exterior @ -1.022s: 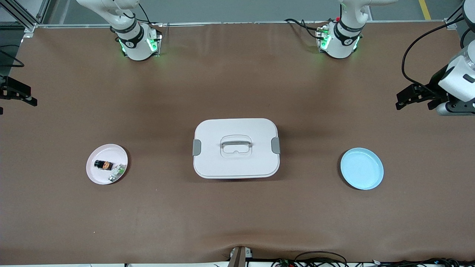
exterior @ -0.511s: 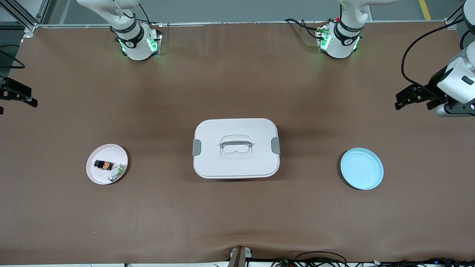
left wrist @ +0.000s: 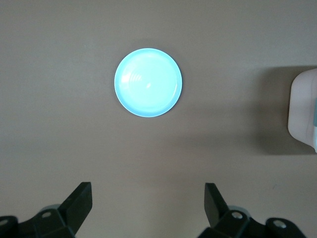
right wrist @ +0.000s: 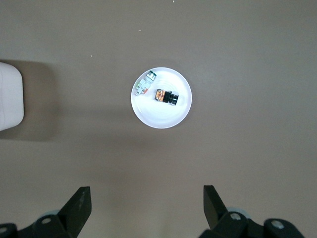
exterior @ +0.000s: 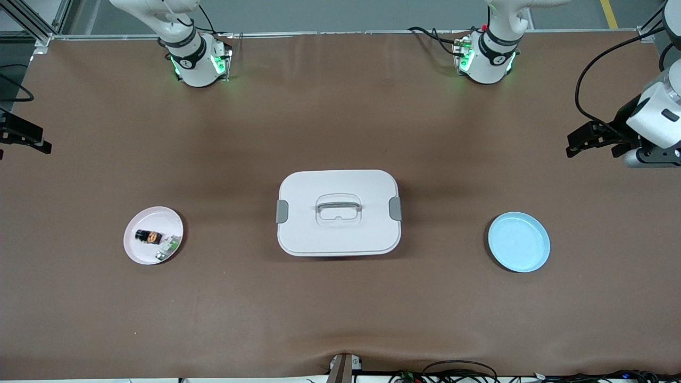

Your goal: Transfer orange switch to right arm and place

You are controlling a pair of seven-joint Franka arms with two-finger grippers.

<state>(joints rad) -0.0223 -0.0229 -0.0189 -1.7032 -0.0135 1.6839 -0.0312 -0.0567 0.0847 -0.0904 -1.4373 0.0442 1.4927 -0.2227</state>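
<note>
Left wrist view: left claw (left wrist: 146, 206) hangs high over bare brown tabletop (left wrist: 59, 124), jaws spread wide, nothing between them. Round pale blue plastic plate (left wrist: 148, 82) lies on the tabletop ahead of the claw, with nothing on it. A corner of the white rectangular lidded plastic box (left wrist: 303, 109) shows at the edge of this view.

Right wrist view: right claw (right wrist: 146, 206) likewise high over the tabletop, jaws spread wide, gripping nothing. Round pale pink plastic plate (right wrist: 161, 115) lies ahead of it. On that plate: the orange switch (right wrist: 166, 96), a tiny black blocky part with an orange patch, lying on its side; just beside it, a small white-and-green component (right wrist: 144, 86), apart from the switch.

Front view: landmark is the box (exterior: 338, 213), mid-tabletop, lid on, grey latches at both ends, handle folded flat. Pink plate (exterior: 139, 250) sits toward the right arm's end of the tabletop from the box, about level with it. Switch (exterior: 148, 236) is on that plate. Blue plate (exterior: 518, 241) sits toward the left arm's end from the box. Both arms wait at the tabletop's ends, well apart from the box.
</note>
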